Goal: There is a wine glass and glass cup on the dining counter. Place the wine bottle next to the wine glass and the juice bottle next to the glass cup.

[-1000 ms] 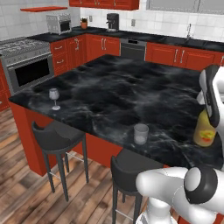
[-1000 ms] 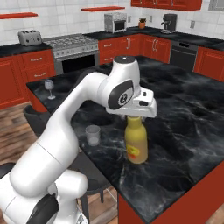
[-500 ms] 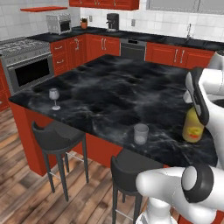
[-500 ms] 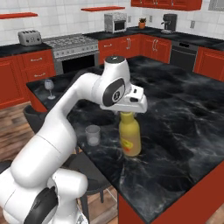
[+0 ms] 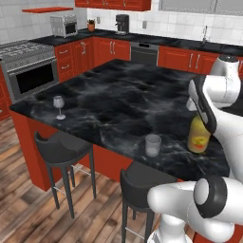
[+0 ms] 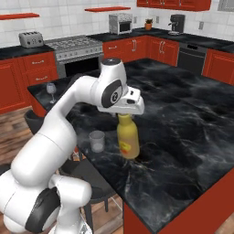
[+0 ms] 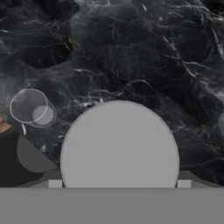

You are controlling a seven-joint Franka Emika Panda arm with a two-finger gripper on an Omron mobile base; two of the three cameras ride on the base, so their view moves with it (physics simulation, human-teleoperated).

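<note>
**While the arm holds the yellow bottle just above the black tabletop**

Where the kitchen opens up, a big island with a black tabletop (image 6: 183,123) stands on a red base. Red cabinets (image 5: 114,50) line the far wall, with a stove (image 5: 28,66) beside them. Two dark stools (image 5: 59,147) sit at the near edge.

The white arm bends over the tabletop and points its gripper (image 6: 124,113) straight down. Its jaws are closed around the neck of the juice bottle (image 6: 128,139).

The juice bottle is stout and yellow-orange, with a yellow label and a red mark. It hangs upright, just above the tabletop near its edge. The glass cup (image 6: 97,140) is close beside it, not touching. In the hand view the bottle's round grey cap (image 7: 119,144) sits just below the camera. The small wine glass (image 5: 59,106) stands far off by the corner near the stove.
</note>
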